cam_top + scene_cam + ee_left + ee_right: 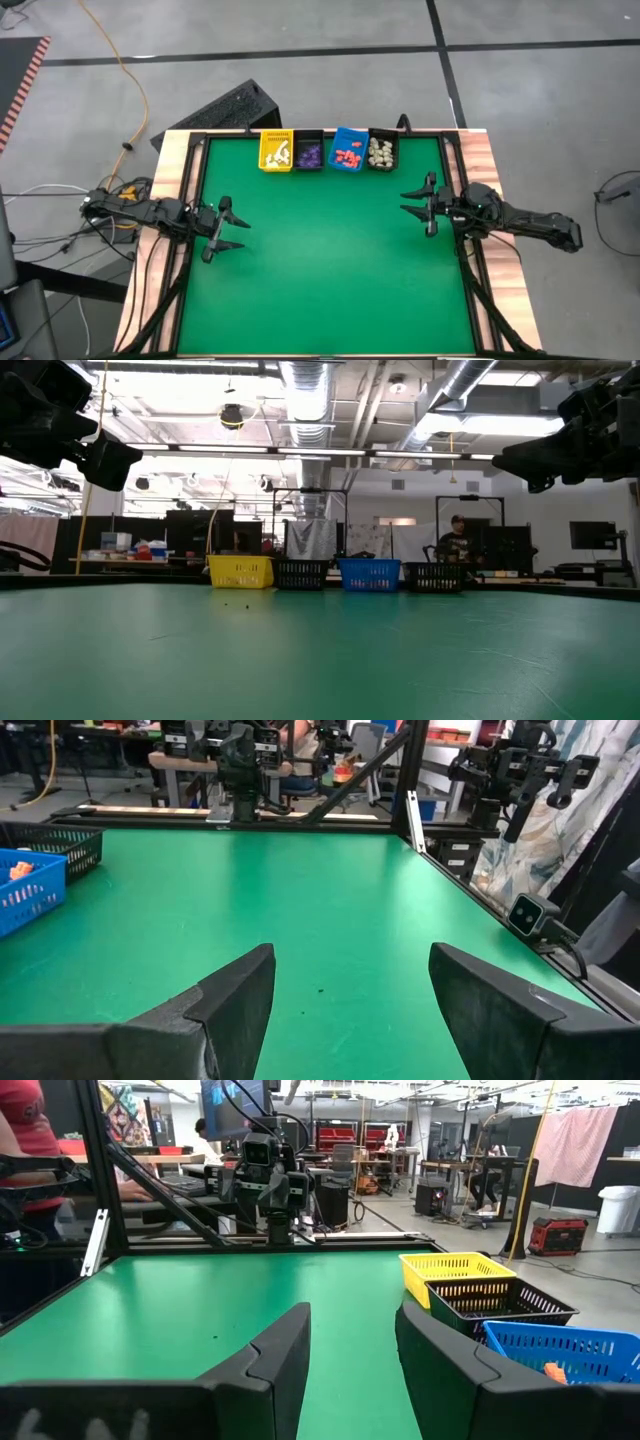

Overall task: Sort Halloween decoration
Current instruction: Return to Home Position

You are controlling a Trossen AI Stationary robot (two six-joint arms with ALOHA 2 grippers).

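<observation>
Four bins stand in a row at the table's far edge: yellow [275, 150], black [308, 150], blue [348, 150] and black [381, 151]. The Halloween decoration lies in them: white pieces [282, 155] in the yellow bin, purple [311, 155] in the first black bin, orange-red [347, 157] in the blue bin, cream-beige [380, 153] in the last black bin. My left gripper [243, 232] hangs open above the table's left side, pointing level toward the right. My right gripper [404, 201] hangs open above the right side, pointing left. Nothing is between either pair of fingers.
The green table top [330, 270] lies bare between the two grippers and toward the near edge. A black frame rail [462, 180] and wooden borders run round the table. A person [457, 540] sits in the room beyond the far edge.
</observation>
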